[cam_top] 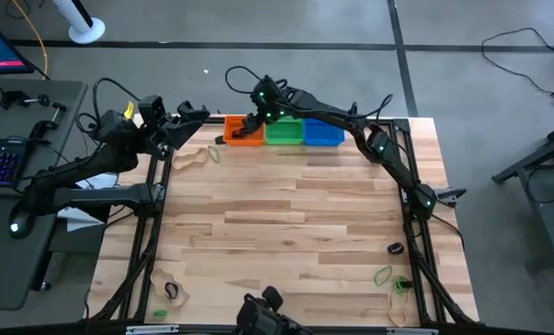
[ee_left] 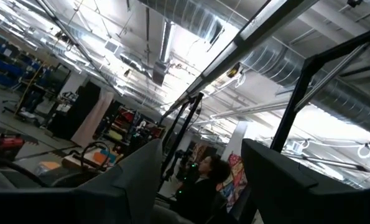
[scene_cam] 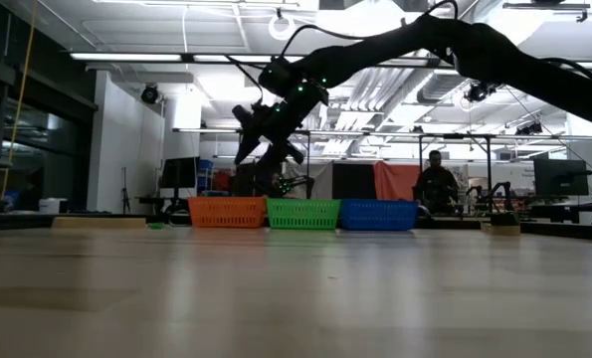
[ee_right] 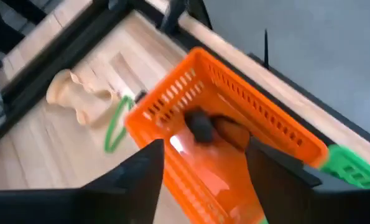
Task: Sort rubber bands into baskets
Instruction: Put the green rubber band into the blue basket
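Three baskets stand in a row at the table's far edge: orange (cam_top: 244,133), green (cam_top: 283,132) and blue (cam_top: 323,134). My right gripper (ee_right: 203,168) hangs open just above the orange basket (ee_right: 234,124), slanting down into it. A dark, blurred rubber band (ee_right: 200,124) is inside that basket, clear of the fingers. A tan band (ee_right: 73,96) and a green band (ee_right: 115,127) lie on the table to the left of the orange basket. My left gripper (ee_left: 200,180) is open at the far left, raised and pointing up into the room.
More bands lie near the front: a black one (cam_top: 395,247) and green ones (cam_top: 382,274) at the right, a black one (cam_top: 171,291) and a green one (cam_top: 158,314) at the left. The table's middle is bare wood. A person (scene_cam: 437,184) sits beyond the far edge.
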Controlling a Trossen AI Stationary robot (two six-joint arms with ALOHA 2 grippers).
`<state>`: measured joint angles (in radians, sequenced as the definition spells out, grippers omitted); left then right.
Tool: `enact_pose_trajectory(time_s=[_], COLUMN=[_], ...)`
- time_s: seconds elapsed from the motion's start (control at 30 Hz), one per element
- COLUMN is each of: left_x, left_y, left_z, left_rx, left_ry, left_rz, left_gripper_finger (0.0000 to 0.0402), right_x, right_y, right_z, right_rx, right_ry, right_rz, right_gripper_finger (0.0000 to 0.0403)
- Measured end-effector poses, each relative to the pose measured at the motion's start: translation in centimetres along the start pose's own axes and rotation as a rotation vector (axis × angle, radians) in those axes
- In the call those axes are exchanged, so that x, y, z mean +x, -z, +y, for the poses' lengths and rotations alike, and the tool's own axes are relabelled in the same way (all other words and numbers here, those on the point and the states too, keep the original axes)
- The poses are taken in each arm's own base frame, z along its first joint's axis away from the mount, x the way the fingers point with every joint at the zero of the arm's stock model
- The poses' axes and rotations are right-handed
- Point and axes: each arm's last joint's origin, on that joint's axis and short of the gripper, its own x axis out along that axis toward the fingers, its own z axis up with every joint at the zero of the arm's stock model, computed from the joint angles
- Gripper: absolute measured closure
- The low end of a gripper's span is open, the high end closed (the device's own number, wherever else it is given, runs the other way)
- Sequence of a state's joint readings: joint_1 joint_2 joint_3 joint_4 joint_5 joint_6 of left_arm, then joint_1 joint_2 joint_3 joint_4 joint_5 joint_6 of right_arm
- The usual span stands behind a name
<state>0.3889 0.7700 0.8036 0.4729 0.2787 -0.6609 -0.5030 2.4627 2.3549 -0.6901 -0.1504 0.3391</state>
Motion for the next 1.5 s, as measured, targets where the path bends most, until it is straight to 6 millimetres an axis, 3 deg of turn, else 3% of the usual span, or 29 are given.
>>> enact_pose_trajectory(time_s=[0.17,0.37,0.53,0.63,0.77,0.9,1.07,1.23,1.5], left_x=[0.0,0.0,-0.1,-0.1,-0.1,-0.1,0.5,1.7,3.2], left_y=[0.2,0.9,1.3,1.3,1.3,1.2,1.2,2.2,4.6], left_z=[0.2,0.7,0.9,1.0,1.0,1.0,1.4,2.5,3.8], left_rx=[-0.007,-0.01,-0.02,-0.02,0.008,0.04,0.044,-0.061,-0.179], left_ry=[-0.015,-0.066,-0.091,-0.092,-0.091,-0.121,-0.142,-0.152,-0.185], left_rz=[0.023,0.091,0.127,0.13,0.13,0.106,0.057,0.071,0.159], left_gripper_finger=[0.0188,0.0188,0.0188,0.0188,0.0188,0.0188,0.0188,0.0188,0.0188], right_x=[-3.4,-7.3,-11.6,-14.4,-18.9,-21.5,-22.1,-21.5,-20.0], right_y=[1.1,4.0,6.4,9.5,15.6,20.7,21.9,21.1,21.4], right_z=[0.2,1.0,0.7,-1.0,-3.8,-6.4,-8.6,-10.6,-13.4], right_rx=[-0.147,-0.305,-0.307,-0.226,-0.058,0.144,0.268,0.248,0.21], right_ry=[-0.009,0.024,0.035,0.115,0.272,0.461,0.549,0.645,0.63], right_rz=[0.211,0.533,0.554,0.508,0.472,0.451,0.432,0.448,0.591], right_gripper_finger=[0.0173,0.0183,0.0191,0.0192,0.0192,0.0192,0.0192,0.0192,0.0192])
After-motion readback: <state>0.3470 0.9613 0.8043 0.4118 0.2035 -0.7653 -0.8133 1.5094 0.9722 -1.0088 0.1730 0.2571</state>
